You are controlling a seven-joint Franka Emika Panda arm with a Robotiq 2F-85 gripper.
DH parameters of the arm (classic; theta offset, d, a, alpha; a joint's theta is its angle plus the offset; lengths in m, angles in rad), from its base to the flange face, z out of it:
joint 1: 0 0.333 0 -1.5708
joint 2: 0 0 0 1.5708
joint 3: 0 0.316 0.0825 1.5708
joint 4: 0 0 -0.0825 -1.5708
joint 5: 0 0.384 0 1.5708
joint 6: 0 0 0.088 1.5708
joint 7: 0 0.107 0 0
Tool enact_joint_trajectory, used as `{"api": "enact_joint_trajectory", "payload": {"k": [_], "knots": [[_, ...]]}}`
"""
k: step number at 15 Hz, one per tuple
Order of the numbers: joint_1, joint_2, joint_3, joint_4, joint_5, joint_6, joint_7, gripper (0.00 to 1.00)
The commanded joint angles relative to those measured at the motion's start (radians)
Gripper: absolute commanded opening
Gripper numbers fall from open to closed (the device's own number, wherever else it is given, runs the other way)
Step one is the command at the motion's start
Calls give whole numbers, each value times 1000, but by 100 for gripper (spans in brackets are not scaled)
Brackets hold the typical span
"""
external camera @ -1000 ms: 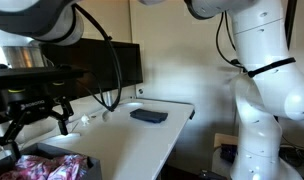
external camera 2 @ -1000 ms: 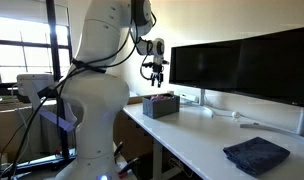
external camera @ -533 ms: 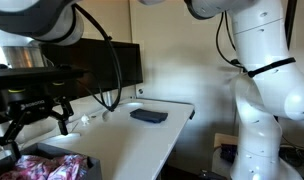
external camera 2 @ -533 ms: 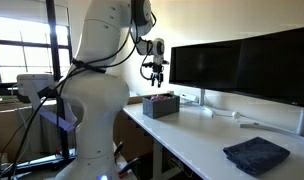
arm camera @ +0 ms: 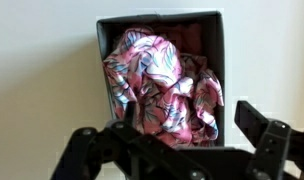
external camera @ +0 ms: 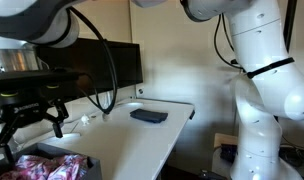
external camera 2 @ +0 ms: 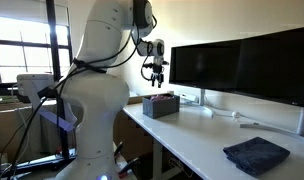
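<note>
A dark open box on the white desk holds a crumpled pink floral cloth. My gripper hangs above the box, open, with nothing between its black fingers. In both exterior views the gripper hovers well above the box, apart from the pink cloth. A folded dark blue cloth lies flat further along the desk.
Black monitors stand along the back of the desk. The white robot base stands beside the desk. A window is behind it. Small white items lie near the monitor stand.
The gripper has shifted slightly sideways above the box in an exterior view. It stays open and empty. The cloths and box have not moved.
</note>
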Motion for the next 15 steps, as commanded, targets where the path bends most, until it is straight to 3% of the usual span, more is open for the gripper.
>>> {"api": "enact_joint_trajectory", "payload": {"k": [1,15], "knots": [[-11,49,15,48,-22,30,22,100],[-5,126,-16,63,-23,39,57,100]]}}
